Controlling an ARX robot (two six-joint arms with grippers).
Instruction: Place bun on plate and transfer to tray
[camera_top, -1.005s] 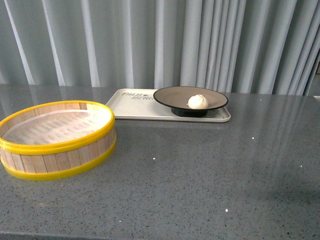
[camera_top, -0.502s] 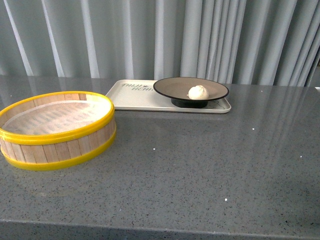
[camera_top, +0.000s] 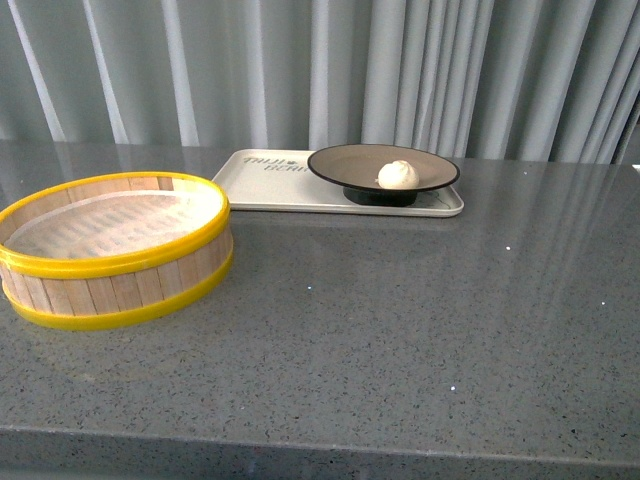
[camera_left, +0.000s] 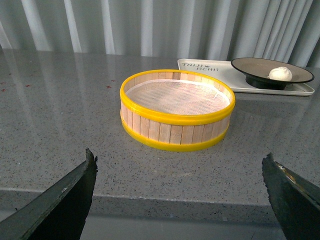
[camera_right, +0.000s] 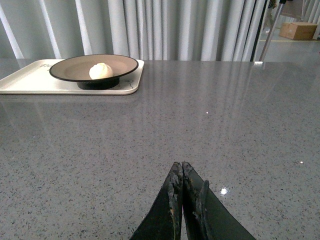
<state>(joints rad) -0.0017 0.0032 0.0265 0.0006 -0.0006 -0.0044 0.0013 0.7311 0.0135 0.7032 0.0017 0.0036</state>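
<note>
The bun (camera_top: 398, 174) sits on the plate (camera_top: 350, 163) on the tray (camera_top: 270, 190); left gripper (camera_left: 180, 192) spread wide, right gripper (camera_right: 182, 172) clenched empty.

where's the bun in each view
Front view: the bun lies on the plate, far centre-right.
Left wrist view: the bun is at the upper right, past the steamer basket.
Right wrist view: the bun is at the upper left.
Shared landmark: the cream tray under the plate.

Between the wide-apart fingers (camera_left: 60, 197), the steamer basket (camera_left: 177, 110) sits near; the bun (camera_left: 280, 74) on its plate (camera_left: 250, 66) lies far right.
</note>
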